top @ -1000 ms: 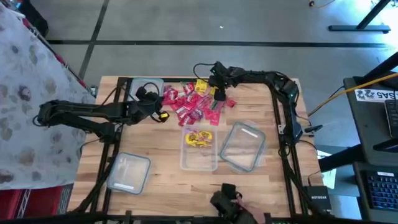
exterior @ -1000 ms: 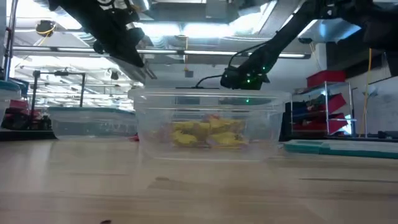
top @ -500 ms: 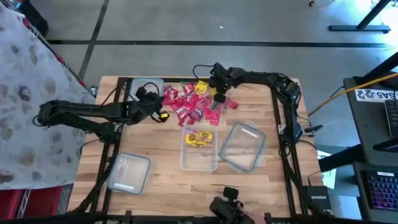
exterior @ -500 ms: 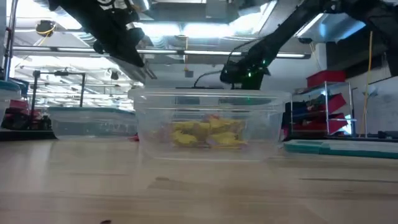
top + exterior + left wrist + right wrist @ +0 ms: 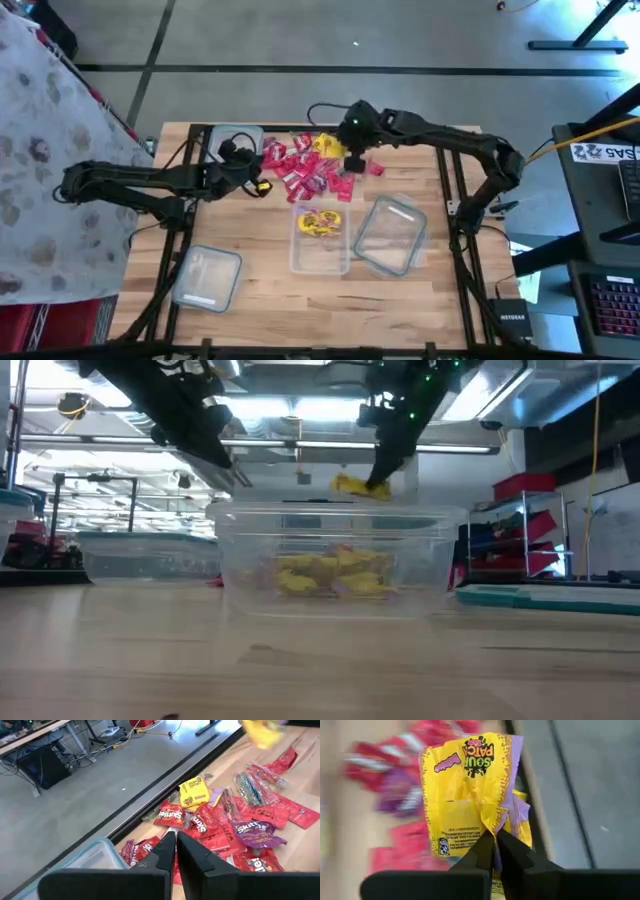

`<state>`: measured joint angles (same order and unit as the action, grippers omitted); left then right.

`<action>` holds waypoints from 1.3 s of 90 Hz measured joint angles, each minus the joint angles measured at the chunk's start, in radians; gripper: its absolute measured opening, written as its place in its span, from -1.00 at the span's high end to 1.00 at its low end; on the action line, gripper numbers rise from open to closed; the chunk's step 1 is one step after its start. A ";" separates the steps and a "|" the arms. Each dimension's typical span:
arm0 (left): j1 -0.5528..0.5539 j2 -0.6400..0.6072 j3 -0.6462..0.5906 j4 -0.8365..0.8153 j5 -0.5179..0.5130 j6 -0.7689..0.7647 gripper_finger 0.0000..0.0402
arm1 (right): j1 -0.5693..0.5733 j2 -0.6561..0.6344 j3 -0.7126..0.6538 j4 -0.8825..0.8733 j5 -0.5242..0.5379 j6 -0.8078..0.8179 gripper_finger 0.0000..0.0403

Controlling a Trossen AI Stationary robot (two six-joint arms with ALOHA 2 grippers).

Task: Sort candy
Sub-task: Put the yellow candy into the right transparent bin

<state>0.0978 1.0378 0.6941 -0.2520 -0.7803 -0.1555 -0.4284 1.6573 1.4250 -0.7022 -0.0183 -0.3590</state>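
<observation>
Right now my right gripper pinches a yellow candy packet, lifted above the red candy pile at upper centre of the high view. Left gripper hovers by the pile's left edge, fingers pressed together. Yellow pieces lie in the clear tub below.

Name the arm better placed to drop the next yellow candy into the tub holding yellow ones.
Right. The right gripper is shut on a yellow candy packet, lifted above the candy pile. The tub of yellow candy lies just in front of the pile. The left gripper is shut, empty, at the pile's left edge.
</observation>
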 joint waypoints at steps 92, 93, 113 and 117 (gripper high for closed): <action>0.002 0.000 0.000 0.007 0.000 0.002 1.00 | 0.011 0.036 -0.381 0.327 0.006 0.067 0.30; 0.002 0.000 0.000 0.007 0.000 0.002 1.00 | 0.012 0.036 -0.381 0.330 -0.001 0.067 0.28; 0.002 0.000 0.000 0.007 0.000 0.001 1.00 | 0.066 0.072 -0.380 0.352 -0.065 0.094 0.16; 0.002 0.000 0.000 0.007 0.000 0.004 1.00 | 0.071 0.091 -0.380 0.356 -0.063 0.094 0.16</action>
<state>0.0998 1.0374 0.6941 -0.2451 -0.7803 -0.1516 -0.3576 1.7481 1.0451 -0.3459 -0.0816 -0.2652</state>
